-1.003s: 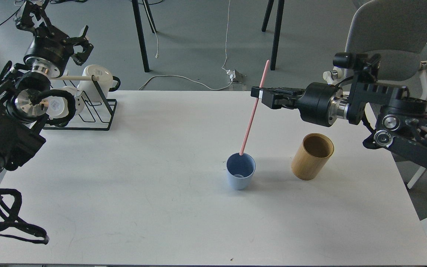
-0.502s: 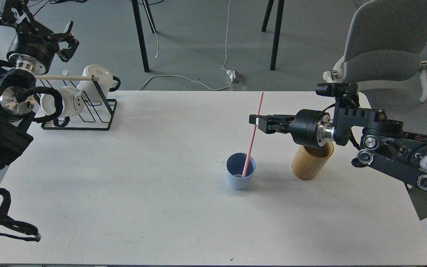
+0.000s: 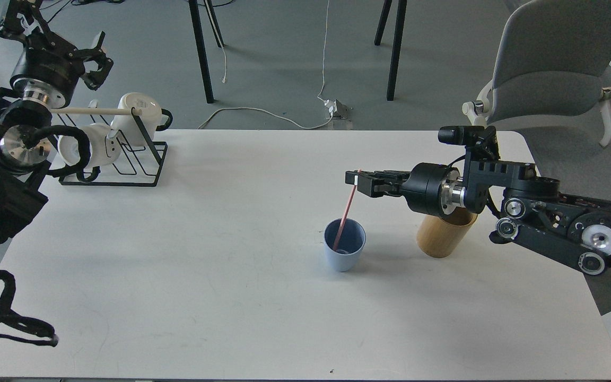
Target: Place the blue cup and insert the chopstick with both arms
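The pale blue cup (image 3: 343, 249) stands upright on the white table (image 3: 220, 276), right of centre. The pink chopstick (image 3: 346, 212) leans with its lower end inside the cup and its upper end between the fingers of my right gripper (image 3: 355, 180). That gripper reaches in level from the right, above and just behind the cup, partly open around the stick's top. My left gripper (image 3: 97, 53) is raised at the far left above the mug rack, its claws spread and empty.
A tan wooden cylinder holder (image 3: 445, 233) stands just right of the cup, partly under my right wrist. A black wire rack (image 3: 125, 159) with white mugs and a pale wooden rod sits at the table's back left. A grey chair (image 3: 555, 58) stands behind the right edge.
My right gripper has come down and to the left with the chopstick, whose lower end went from the cup's rim to deep inside it. My left arm drew back to the left.
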{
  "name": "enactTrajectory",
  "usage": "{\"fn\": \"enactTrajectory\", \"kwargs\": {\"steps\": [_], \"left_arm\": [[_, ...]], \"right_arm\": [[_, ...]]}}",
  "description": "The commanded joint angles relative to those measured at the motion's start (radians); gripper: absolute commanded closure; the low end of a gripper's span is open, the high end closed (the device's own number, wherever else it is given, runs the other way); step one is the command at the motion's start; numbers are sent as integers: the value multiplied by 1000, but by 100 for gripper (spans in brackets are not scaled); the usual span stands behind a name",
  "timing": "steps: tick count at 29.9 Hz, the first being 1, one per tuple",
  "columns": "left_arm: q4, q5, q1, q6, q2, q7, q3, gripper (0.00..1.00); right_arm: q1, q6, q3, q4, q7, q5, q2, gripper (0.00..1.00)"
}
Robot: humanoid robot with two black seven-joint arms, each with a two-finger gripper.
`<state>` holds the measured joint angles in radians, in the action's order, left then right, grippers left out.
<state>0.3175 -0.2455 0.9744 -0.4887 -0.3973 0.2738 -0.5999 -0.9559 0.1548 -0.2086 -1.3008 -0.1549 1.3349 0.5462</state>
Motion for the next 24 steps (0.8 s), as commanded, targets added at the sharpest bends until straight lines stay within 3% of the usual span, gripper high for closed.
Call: {"fn": "enactTrajectory", "kwargs": {"steps": [1, 4, 11, 24], "left_arm": [[0, 0, 0, 0, 0, 4, 0, 0], [0, 0, 0, 0, 2, 4, 0, 0], [2, 0, 0, 0, 2, 5, -1, 0], [3, 0, -2, 0, 35, 7, 9, 0]], "right_arm": [[-1, -9, -20, -5, 0, -10, 9, 45], [0, -40, -92, 0, -2, -20, 12, 0], [0, -29, -386, 69, 0, -144, 29, 0], [2, -40, -586, 414, -9, -1008, 47, 0]]}}
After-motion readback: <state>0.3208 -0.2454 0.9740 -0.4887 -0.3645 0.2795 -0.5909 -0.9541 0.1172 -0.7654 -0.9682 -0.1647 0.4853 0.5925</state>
